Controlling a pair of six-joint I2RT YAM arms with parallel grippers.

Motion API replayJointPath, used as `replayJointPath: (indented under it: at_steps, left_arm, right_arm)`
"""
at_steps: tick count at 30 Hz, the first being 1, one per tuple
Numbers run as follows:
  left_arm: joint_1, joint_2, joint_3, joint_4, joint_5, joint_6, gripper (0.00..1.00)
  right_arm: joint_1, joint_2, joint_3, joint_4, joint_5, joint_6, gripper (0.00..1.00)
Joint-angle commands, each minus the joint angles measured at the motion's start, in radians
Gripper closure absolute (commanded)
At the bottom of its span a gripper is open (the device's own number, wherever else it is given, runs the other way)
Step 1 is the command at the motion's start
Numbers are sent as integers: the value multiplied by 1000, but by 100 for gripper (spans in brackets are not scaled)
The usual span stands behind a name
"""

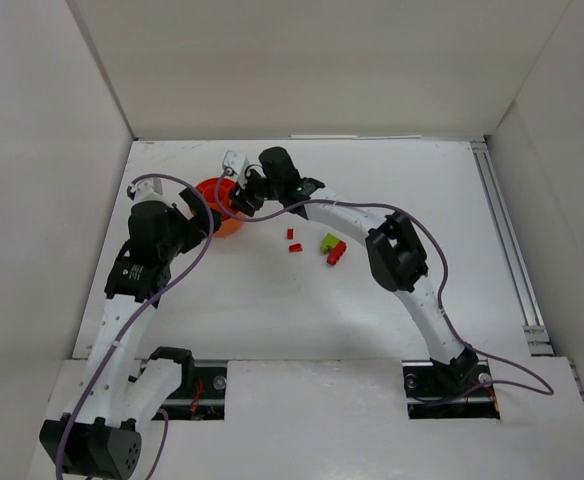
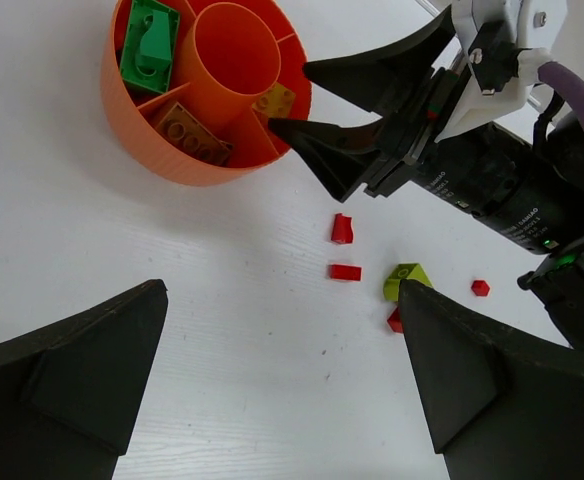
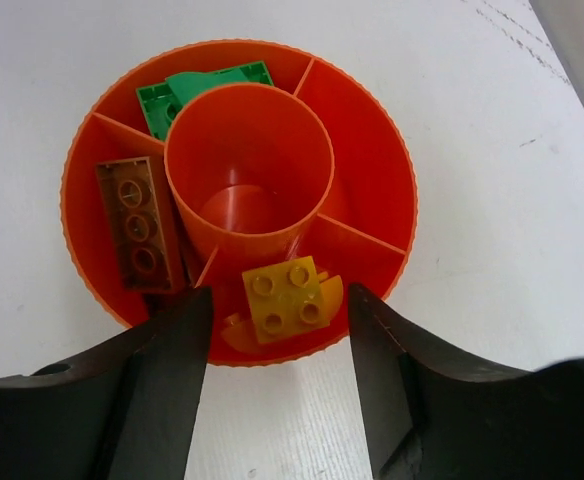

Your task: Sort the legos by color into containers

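Your right jaws: part open, flanking the yellow brick (image 3: 284, 297) without touching it; brick lies in a bowl (image 3: 372, 130) compartment. Your right arm (image 1: 402, 260) arcs left to the bowl. Your left jaws: wide, empty, above the surface (image 2: 222, 330) beside it.

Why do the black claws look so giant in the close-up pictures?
Left wrist view: the left tool sits right by the lens, so its fingers loom big and dark; right wrist view: same for the right tool, orange bowl sharp; top view: even light, soft shadows.
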Motion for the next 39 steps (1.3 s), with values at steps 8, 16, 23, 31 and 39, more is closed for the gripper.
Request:
replayJointPath:
  at_steps: [8,16,23,31,39]
  left_arm:
    - [4,-7,31,14,19,19,0]
    - [4,2,31,43,84,19,0]
    - [4,12,11,77,169,42,0]
    - [-8,82,-58,224,308,42,0]
    - [-105,228,-67,300,320,13,0]
  right_arm:
    - [-8,-64,19,45,-55,-3,25]
    - [-27,-244,-120,80,-64,18,17]
    - [-76,-487,-453,156,117,185,1]
    - [-137,-890,-1046,139,306,368,1]
    - [-147,-917,-1133,-188,551,716,1]
